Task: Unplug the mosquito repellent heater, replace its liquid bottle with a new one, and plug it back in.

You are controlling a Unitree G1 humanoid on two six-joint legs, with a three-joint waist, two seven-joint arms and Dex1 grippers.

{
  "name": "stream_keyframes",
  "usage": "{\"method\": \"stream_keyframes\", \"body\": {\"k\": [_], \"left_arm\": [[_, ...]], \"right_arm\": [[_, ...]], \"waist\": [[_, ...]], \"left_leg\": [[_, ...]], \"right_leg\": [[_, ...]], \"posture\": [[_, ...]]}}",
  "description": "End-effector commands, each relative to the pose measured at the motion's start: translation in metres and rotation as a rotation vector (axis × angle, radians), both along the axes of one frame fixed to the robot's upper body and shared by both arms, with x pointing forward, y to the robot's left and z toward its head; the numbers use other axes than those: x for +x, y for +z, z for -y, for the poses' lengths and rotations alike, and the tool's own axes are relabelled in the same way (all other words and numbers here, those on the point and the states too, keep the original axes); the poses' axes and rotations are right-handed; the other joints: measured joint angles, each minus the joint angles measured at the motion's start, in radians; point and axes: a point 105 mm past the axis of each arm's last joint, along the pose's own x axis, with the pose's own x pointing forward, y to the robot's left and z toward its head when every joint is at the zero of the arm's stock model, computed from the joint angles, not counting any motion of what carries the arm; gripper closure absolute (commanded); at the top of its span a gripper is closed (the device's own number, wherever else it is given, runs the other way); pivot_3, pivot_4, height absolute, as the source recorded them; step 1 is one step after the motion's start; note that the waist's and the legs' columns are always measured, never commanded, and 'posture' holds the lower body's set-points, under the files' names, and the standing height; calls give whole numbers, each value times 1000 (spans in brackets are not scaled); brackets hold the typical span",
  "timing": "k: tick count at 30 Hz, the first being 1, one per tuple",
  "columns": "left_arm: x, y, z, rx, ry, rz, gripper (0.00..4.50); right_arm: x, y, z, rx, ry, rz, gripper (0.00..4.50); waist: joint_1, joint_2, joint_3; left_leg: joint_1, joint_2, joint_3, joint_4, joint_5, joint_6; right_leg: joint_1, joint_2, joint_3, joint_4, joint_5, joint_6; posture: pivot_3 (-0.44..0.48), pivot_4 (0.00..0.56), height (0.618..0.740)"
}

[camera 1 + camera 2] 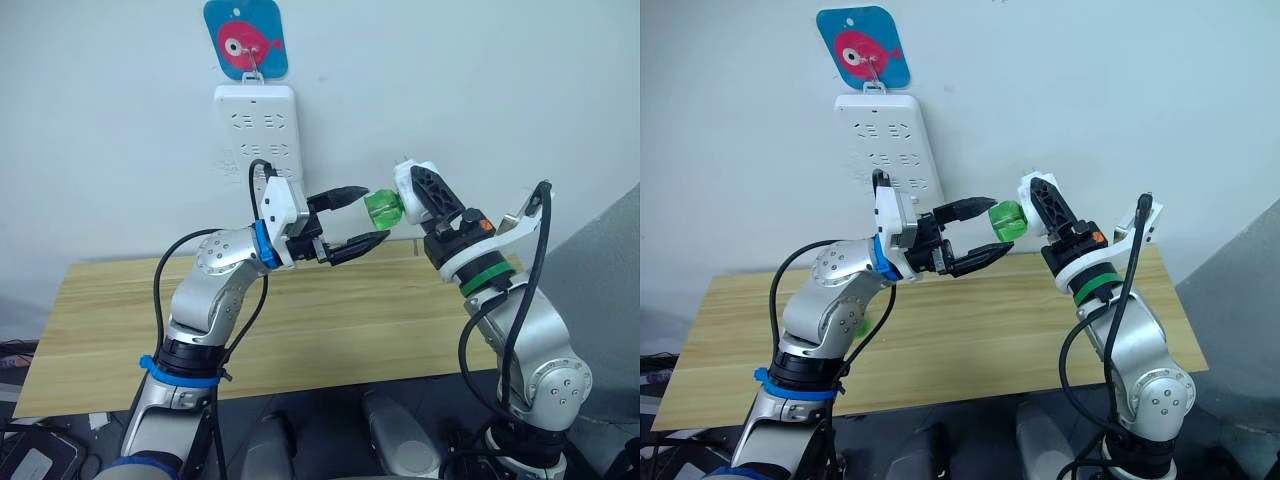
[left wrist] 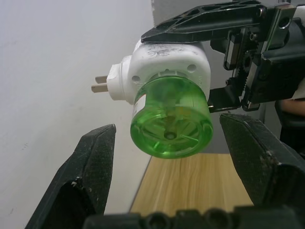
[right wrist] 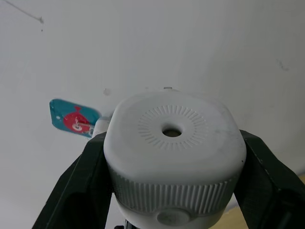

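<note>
Green bottle [image 2: 171,121] underside faces left claw [image 2: 167,157]; heater [image 3: 172,157] vent faces right wrist.

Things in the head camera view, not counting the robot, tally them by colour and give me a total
White: 2, the mosquito repellent heater and the power strip on the wall.
Green: 2, the liquid bottle screwed into the heater and another green thing on the table, partly behind the left arm.
Blue and pink: 1, the fish hanger above the strip.
Wood-coloured: 1, the table.
Total: at least 6

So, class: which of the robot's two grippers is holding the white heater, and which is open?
The right gripper is clamped on the heater. The left gripper is open, its fingers either side of the green bottle, not touching it.
</note>
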Motion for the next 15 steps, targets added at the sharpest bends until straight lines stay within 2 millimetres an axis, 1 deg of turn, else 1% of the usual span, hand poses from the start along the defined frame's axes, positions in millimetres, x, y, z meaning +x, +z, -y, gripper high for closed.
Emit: {"method": "stream_keyframes", "body": {"k": [1, 11, 13, 15], "left_arm": [[-6, 15, 3, -32, -8, 72, 685], [-5, 13, 8, -38, -24, 64, 685], [-4, 14, 9, -44, -26, 63, 1071], [-2, 13, 9, -33, -25, 70, 1564]], "right_arm": [[-10, 11, -2, 34, 31, 55, 1542], [-12, 11, -6, 39, 58, 53, 1542], [-12, 11, -8, 41, 65, 53, 1542], [-12, 11, -8, 42, 68, 53, 1542]], "waist": [[1, 0, 0], [3, 0, 0], [3, 0, 0], [4, 0, 0]], "left_leg": [[0, 0, 0, 0, 0, 0], [0, 0, 0, 0, 0, 0], [0, 0, 0, 0, 0, 0], [0, 0, 0, 0, 0, 0]], "right_leg": [[0, 0, 0, 0, 0, 0], [0, 0, 0, 0, 0, 0], [0, 0, 0, 0, 0, 0], [0, 0, 0, 0, 0, 0]], "posture": [[-310, 225, 723], [-304, 226, 723], [-302, 226, 723], [-303, 227, 723]]}}
